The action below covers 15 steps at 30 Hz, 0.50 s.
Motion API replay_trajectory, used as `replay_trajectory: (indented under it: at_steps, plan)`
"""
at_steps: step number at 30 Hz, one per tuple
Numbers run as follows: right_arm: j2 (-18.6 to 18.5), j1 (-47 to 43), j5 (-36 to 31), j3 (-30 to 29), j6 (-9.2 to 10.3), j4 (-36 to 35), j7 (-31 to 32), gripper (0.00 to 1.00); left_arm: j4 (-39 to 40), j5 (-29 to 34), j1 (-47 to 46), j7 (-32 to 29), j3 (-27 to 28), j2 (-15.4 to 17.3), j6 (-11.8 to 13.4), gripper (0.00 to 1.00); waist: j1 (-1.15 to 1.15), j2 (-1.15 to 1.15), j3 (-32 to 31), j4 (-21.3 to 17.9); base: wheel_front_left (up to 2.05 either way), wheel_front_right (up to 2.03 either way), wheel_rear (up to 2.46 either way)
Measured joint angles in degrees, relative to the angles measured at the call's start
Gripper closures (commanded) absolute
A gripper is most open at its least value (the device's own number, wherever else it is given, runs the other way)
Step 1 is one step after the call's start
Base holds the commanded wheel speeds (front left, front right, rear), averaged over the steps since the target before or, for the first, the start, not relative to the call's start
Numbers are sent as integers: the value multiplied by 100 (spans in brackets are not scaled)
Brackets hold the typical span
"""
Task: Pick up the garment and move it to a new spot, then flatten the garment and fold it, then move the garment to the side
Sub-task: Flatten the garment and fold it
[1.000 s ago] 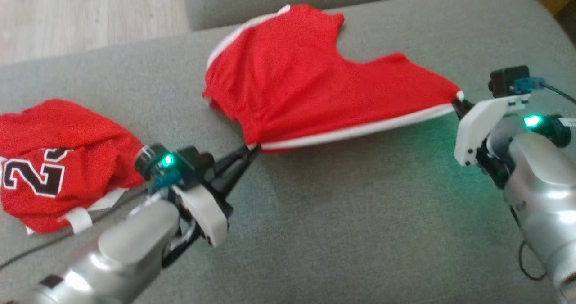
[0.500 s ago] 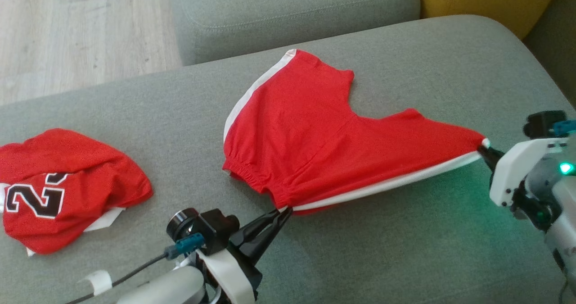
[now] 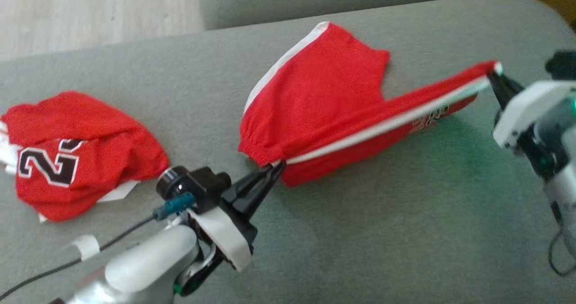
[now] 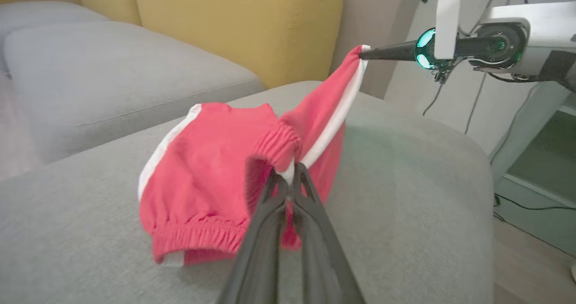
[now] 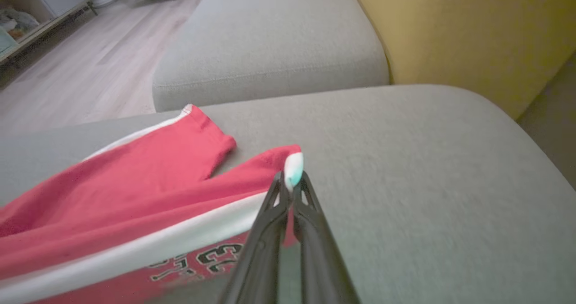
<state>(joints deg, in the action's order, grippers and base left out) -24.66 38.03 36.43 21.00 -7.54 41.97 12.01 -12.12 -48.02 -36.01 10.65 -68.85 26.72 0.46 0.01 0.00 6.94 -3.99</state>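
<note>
Setting: a home living room. Grey upholstered sofa seat (image 3: 360, 232), a second grey seat cushion (image 5: 270, 47) beside it, yellow back cushions (image 4: 234, 24) behind. Pale wood-plank floor (image 5: 90, 70) alongside. Low open shelf unit (image 5: 27, 20), contents blurred, further off.

I see my left gripper (image 3: 275, 167) pinching the waistband of the red fabric shorts with white side stripes (image 3: 324, 88), my right gripper (image 3: 494, 73) clamping a hem corner, one stripe taut between them over the grey fabric cushion (image 3: 360, 241); a crumpled red numbered jersey (image 3: 76, 151) lies well apart on my left
</note>
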Motion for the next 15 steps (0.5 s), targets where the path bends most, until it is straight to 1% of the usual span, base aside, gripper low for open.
replay_trajectory:
  at_steps: [5, 7, 9, 12, 15]
  plan:
    - [220, 566, -392, -21, 0, 213, 1, 100, -172, -143, -126, 0, 124, -81, -59, 100, 0, 0, 230, 287, 0, 0, 0]
    - [254, 773, -521, -22, 0, 355, 3, 100, -244, -144, -237, 0, 152, -166, -107, 100, 0, 0, 326, 413, 0, 0, 0]
    - [281, 1000, -612, -30, 0, 525, 3, 100, -308, -138, -382, 1, 156, -255, -204, 100, 0, 0, 435, 535, 0, 0, 0]
    - [296, 1357, -844, 63, 0, 743, 3, 100, -464, -132, -590, 12, 190, -405, -216, 100, 0, 0, 626, 712, 0, 0, 0]
    - [293, 1699, -1000, 116, 0, 944, -20, 100, -642, -119, -790, 56, 221, -575, -299, 100, 0, 0, 849, 881, 0, 0, 0]
